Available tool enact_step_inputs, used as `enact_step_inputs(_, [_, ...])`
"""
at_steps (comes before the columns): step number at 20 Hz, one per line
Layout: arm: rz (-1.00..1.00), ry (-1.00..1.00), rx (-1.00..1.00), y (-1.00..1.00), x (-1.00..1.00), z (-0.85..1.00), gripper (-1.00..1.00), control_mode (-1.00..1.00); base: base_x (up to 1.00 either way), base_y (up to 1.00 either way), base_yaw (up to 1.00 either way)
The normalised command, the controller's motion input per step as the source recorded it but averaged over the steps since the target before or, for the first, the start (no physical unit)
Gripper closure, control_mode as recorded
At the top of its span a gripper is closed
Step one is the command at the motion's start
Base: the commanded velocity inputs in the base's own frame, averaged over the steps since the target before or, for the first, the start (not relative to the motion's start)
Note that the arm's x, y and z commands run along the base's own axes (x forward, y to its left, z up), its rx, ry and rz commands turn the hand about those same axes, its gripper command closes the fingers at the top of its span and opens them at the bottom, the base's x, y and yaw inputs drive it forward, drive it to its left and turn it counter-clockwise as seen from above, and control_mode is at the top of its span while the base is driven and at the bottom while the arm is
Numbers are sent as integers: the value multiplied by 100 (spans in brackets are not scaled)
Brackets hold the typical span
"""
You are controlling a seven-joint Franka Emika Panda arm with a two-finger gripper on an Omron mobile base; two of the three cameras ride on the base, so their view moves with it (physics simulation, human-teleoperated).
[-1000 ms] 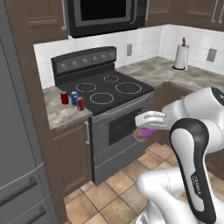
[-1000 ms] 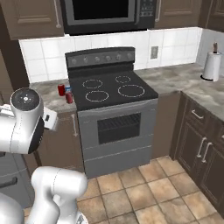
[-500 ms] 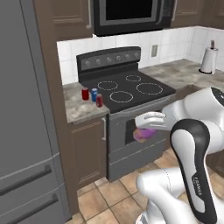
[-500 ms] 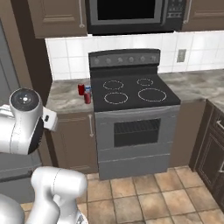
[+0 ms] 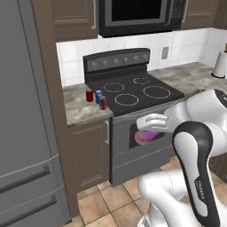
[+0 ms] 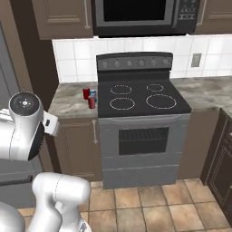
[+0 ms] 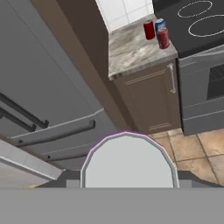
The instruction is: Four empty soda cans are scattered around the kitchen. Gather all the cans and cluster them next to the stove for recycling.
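Three soda cans (image 5: 96,97) beside stove (image 5: 133,93)

Small dark lettering runs along the white robot arm (image 5: 200,188) in the left base view, too blurred to read.

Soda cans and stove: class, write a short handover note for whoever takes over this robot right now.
Gripper: shut on the pink-purple can, carried in front of the oven door.
Cans: two red cans and a blue can stand clustered on the counter just left of the stove.
Done: three cans gathered by the stove; the fourth is in hand.
Left: set the pink-purple can down on the counter beside the other three, then let go.
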Motion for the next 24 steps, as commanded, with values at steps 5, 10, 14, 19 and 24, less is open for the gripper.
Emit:
enact_step_inputs(5, [0,0,0,0,0,0,100,100,60,-18,0])
enact_step_inputs(10, [0,0,0,0,0,0,100,100,51,-3,7])
enact_step_inputs(14, [0,0,0,0,0,0,100,100,23,0,16])
enact_step_inputs(19, [0,0,0,0,0,0,100,100,15,-14,21])
enact_step_inputs(24, [0,0,0,0,0,0,100,100,13,-28,27])
